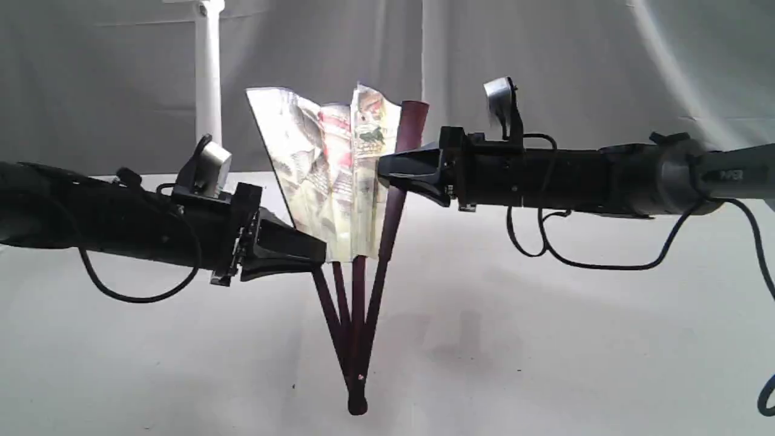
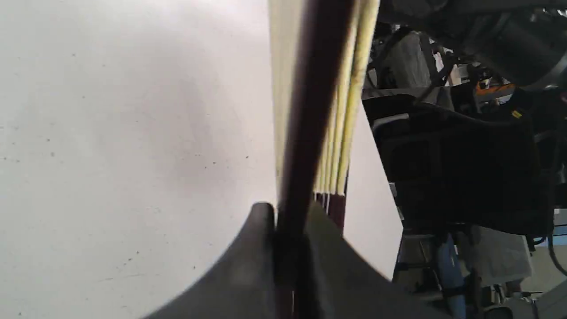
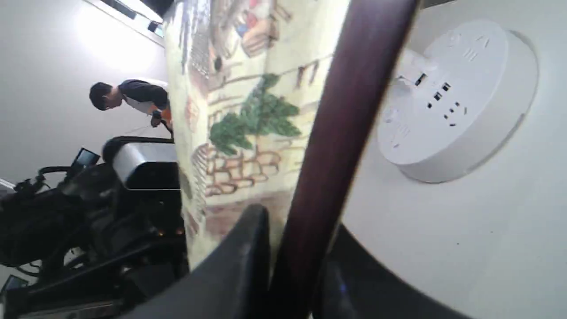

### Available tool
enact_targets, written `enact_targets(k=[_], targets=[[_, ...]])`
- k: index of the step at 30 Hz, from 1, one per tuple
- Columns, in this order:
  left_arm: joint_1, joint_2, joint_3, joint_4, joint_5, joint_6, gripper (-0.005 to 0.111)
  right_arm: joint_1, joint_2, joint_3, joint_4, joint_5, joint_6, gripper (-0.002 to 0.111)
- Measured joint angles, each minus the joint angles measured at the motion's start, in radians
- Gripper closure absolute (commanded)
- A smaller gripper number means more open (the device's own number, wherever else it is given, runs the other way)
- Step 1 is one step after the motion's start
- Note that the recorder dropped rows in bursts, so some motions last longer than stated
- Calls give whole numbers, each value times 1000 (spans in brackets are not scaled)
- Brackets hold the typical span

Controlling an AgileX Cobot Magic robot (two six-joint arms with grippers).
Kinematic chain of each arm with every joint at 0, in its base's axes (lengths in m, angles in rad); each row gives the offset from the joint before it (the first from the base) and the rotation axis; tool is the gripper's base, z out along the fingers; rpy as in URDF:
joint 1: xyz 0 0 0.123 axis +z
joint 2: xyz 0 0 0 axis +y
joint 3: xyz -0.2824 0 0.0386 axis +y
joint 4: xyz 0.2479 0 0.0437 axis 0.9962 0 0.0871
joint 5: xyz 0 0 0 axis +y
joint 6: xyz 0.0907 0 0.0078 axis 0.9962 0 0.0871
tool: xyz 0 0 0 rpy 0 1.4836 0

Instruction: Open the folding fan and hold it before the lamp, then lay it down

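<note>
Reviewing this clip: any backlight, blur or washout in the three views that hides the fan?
Exterior view: the folding fan looks backlit, leaf pale and glowing, arms near-black. Left wrist view: the left end effector and the rib it pinches are out of focus. Right wrist view: painted leaf slightly soft but readable; the lamp base bright, sockets visible.

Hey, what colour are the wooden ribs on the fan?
The fan has dark maroon ribs; the right wrist view shows them best.
</note>
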Motion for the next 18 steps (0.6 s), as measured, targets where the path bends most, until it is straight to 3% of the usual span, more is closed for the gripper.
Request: enact_targets(k=[18], targets=[[0,0,0,-64,4,43,107,-21,-2,0,5,36,161,108]])
